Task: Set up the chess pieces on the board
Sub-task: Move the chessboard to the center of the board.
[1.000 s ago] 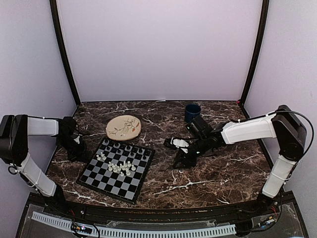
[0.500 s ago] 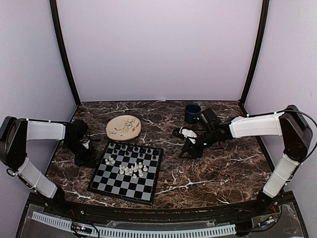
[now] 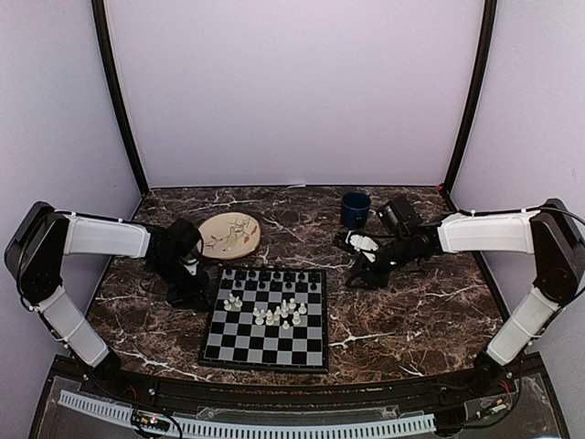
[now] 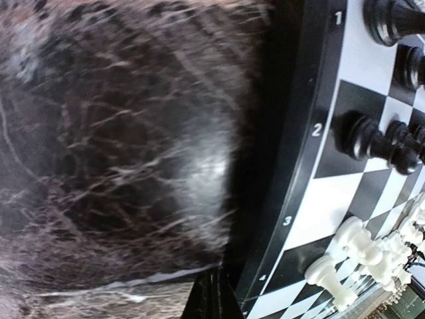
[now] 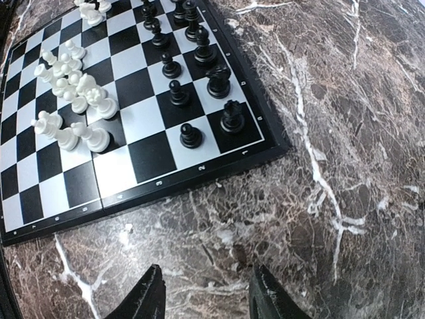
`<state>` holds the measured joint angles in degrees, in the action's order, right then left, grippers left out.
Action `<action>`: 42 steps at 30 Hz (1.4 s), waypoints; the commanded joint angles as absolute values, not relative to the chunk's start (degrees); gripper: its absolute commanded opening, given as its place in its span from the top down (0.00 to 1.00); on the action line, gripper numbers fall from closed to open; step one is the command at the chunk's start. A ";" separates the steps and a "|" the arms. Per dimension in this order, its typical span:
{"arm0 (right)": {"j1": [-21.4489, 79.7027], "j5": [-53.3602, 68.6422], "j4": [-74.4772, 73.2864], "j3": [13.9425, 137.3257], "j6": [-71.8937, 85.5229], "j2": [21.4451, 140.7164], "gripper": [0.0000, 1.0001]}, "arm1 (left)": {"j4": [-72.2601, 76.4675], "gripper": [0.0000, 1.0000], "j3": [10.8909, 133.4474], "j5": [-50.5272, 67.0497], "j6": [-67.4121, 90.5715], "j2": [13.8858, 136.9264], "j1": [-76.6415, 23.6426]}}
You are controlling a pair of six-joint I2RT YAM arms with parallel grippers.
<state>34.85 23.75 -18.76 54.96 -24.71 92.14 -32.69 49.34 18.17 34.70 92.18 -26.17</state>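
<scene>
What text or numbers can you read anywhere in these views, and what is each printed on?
"1": white digit on the board, on its black rim, left wrist view.
"2": same rim, next along.
"3": same rim, next along.
"4": same rim, next along.
Rim marks in the right wrist view: "1", "2", "3"; the others too small to read surely.
Nothing else legible.

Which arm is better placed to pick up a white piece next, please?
Probably right: the right gripper hangs open facing the board, white pieces in clear view. The left gripper sits low by the board's left rim, fingers closed.
</scene>
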 commanded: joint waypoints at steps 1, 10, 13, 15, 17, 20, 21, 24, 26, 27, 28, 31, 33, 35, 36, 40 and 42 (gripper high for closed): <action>35.08 23.83 -21.30 52.34 -27.45 86.21 0.55 | -33.34 1.00 50.56 16.61 37.51 90.36 -27.28; 45.05 24.01 -27.49 47.57 -32.22 82.73 0.26 | -41.22 0.63 43.48 16.96 40.34 78.97 -27.29; 48.98 22.90 -26.21 46.71 -30.78 82.97 0.13 | -40.24 0.61 39.36 19.32 42.00 74.76 -27.50; 51.15 22.51 -25.54 46.59 -29.99 83.64 0.00 | -39.29 0.59 36.94 21.28 42.65 72.56 -27.54; 53.38 22.11 -24.96 46.51 -29.22 84.48 0.01 | -37.53 0.59 35.20 23.18 42.78 71.56 -27.67; 56.93 20.36 -23.48 46.51 -27.43 85.98 0.00 | -35.97 0.58 34.17 23.31 42.60 72.21 -27.76; 57.56 19.64 -22.94 46.54 -26.92 86.31 0.00 | -35.28 0.58 33.99 23.43 42.49 72.91 -27.75; 60.05 17.12 -20.82 46.60 -24.48 87.49 0.01 | -32.84 0.59 33.23 24.55 42.36 74.86 -28.06; 61.75 14.30 -19.62 46.74 -23.12 88.59 0.00 | -31.26 0.60 32.86 24.97 42.45 75.87 -28.29; 62.45 12.87 -19.02 46.89 -22.42 89.20 0.01 | -30.51 0.61 32.89 25.32 42.45 76.42 -28.49; 63.03 12.16 -18.57 46.93 -21.99 89.60 0.00 | -29.69 0.62 33.03 25.65 42.37 76.99 -28.70; 63.79 10.85 -18.00 47.13 -21.59 90.66 0.00 | -27.11 0.64 33.92 26.58 42.43 78.74 -29.91; 63.75 10.01 -18.11 47.00 -21.65 90.94 0.00 | -24.76 0.66 34.56 27.13 42.29 80.20 -30.69; 63.80 9.13 -18.21 46.61 -21.86 90.94 0.00 | -22.27 0.67 34.55 27.67 42.34 81.57 -31.50; 63.78 8.57 -18.34 46.51 -21.93 90.96 0.00 | -20.85 0.67 34.54 28.07 42.50 82.33 -31.83; 62.53 7.17 -19.30 46.28 -22.47 90.51 0.00 | -16.63 0.68 35.71 28.26 42.70 85.88 -32.97; 60.97 7.29 -20.00 46.08 -22.87 90.34 0.00 | -15.09 0.68 36.76 28.13 42.79 87.61 -33.28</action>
<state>62.70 9.39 -20.80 46.83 -22.57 89.65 -25.23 36.21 28.36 42.50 82.21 -30.83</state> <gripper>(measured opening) 0.999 0.318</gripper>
